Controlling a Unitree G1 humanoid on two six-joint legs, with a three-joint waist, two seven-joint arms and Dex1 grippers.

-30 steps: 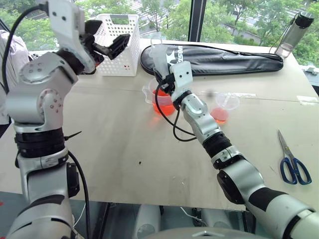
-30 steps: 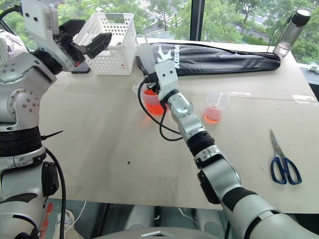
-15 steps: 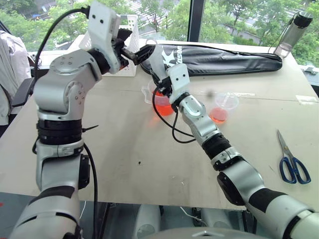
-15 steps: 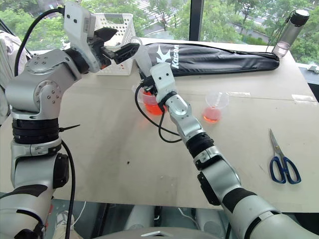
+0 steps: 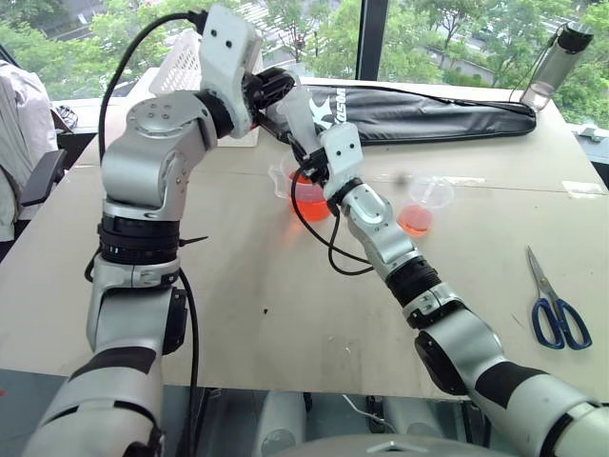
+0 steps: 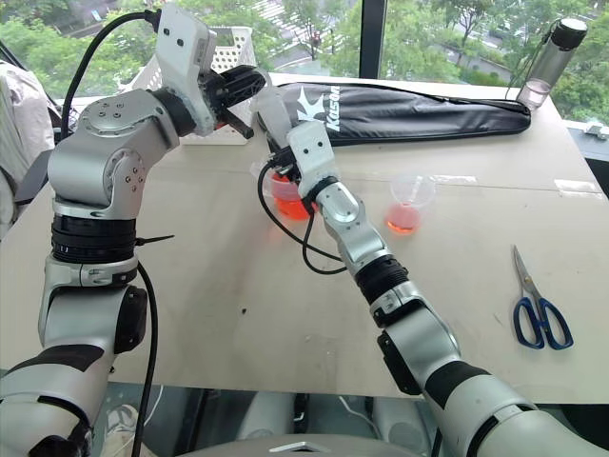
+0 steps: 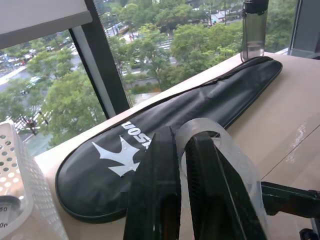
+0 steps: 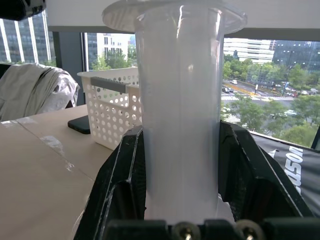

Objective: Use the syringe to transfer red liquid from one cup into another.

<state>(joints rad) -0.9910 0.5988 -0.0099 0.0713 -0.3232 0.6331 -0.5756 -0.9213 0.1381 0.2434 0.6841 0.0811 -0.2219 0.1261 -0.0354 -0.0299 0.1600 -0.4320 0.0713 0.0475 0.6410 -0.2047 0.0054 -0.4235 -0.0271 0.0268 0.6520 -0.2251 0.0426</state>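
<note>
While both end effectors clamp the syringe [image 6: 271,107], scissors [image 6: 533,312] lie on the beige table [image 6: 238,276] by windows.

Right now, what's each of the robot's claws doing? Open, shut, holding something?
Left gripper: shut on the syringe's plunger top.
Right gripper: shut on the syringe barrel, over the beaker.

Syringe [image 5: 297,112] upright in beaker [image 5: 306,195] (red liquid); small cup [image 5: 420,207] beside.
</note>
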